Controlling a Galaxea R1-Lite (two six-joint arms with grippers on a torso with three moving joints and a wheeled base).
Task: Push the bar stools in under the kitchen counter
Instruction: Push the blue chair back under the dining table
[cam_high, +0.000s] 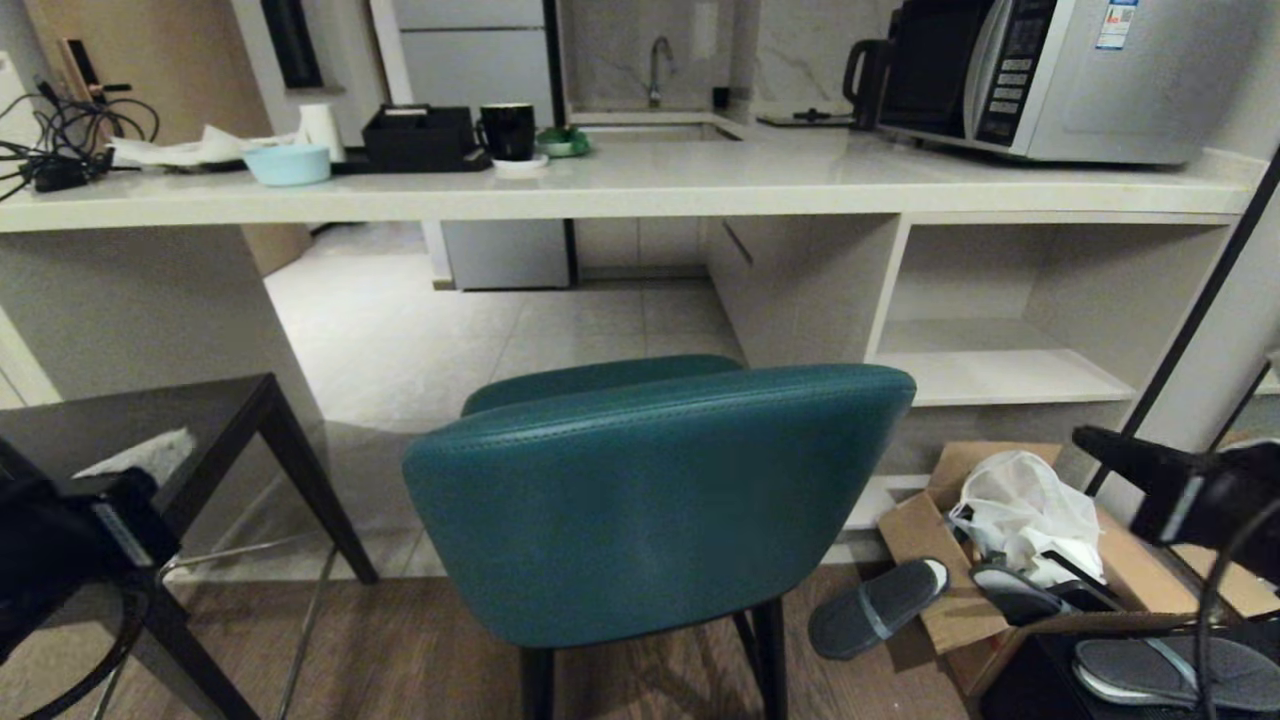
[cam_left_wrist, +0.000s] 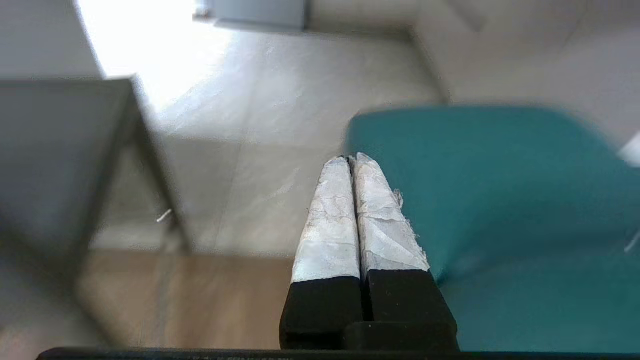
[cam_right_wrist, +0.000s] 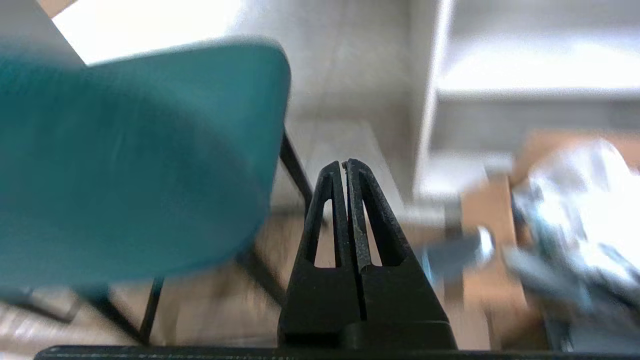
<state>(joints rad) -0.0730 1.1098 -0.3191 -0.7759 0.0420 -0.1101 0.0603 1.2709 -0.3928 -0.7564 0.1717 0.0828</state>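
The teal bar stool (cam_high: 650, 500) stands in front of me with its curved back toward me, a short way out from the kitchen counter (cam_high: 640, 190). The dark grey bar stool (cam_high: 220, 405) is at the left, partly out of frame. My left gripper (cam_high: 170, 445) hangs shut over the grey stool's seat, left of the teal back. Its taped fingers (cam_left_wrist: 330, 220) are pressed together beside the teal stool (cam_left_wrist: 500, 200). My right gripper (cam_high: 1090, 440) is shut and holds nothing, to the right of the teal stool (cam_right_wrist: 125, 175).
A cardboard box (cam_high: 940, 540) with a white bag and grey slippers (cam_high: 875, 605) lies on the floor at the right, below white shelving (cam_high: 1000, 370). A microwave (cam_high: 1060, 70), a black mug (cam_high: 508, 130) and a bowl (cam_high: 287, 163) sit on the counter. A black pole (cam_high: 1200, 310) slants at the right.
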